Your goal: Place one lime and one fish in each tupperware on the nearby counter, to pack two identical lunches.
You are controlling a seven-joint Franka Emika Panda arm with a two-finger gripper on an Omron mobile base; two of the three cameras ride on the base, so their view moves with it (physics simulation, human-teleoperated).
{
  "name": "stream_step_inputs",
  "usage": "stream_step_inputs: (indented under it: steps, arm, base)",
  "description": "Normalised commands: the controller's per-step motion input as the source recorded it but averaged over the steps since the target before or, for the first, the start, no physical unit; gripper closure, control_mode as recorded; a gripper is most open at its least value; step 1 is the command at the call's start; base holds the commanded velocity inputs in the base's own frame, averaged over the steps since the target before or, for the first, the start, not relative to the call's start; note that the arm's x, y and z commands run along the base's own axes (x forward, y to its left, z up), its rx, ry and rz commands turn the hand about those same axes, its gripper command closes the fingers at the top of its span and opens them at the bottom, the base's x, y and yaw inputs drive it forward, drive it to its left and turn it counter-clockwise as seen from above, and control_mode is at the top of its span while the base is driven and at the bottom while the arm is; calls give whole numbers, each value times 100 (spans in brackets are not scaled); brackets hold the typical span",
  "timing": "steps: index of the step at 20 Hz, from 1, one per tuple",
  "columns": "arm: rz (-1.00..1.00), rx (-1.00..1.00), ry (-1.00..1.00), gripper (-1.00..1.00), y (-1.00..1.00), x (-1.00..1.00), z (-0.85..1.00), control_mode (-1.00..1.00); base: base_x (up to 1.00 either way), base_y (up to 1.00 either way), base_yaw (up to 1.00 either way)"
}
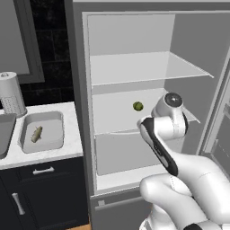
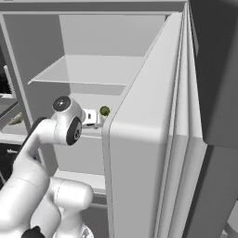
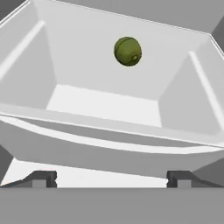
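Gripper [image 3: 111, 178] is released, its two dark fingertips [image 3: 41, 178] set wide apart with nothing between them, aimed into the open fridge [image 1: 134, 67] at middle-shelf level. One lime [image 3: 127, 51] rests on the middle fridge shelf [image 1: 117, 114] toward the back, well ahead of the fingertips and untouched. Left of the fridge, the white tabletop [image 1: 72, 148] carries a grey tupperware [image 1: 42, 131] with a fish [image 1: 37, 134] lying inside it. A second tupperware [image 1: 5, 132] sits at the left edge, partly cut off. A paper towel roll [image 1: 11, 93] stands upright behind the tubs.
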Motion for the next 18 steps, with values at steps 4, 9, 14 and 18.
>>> stream_step_inputs:
  steps: [4, 9, 14, 18]
  arm:
    - [-16, 12, -1, -100, 0, 58, 0, -100]
    - [-17, 22, 0, -100, 0, 32, 0, -100]
    - [-12, 14, 0, -100, 0, 29, -2, -100]
    - [-3, 0, -8, -100, 0, 49, -24, -100]
  base:
    - [0, 0, 0]
    - [0, 0, 0]
    - [0, 0, 0]
    - [0, 0, 0]
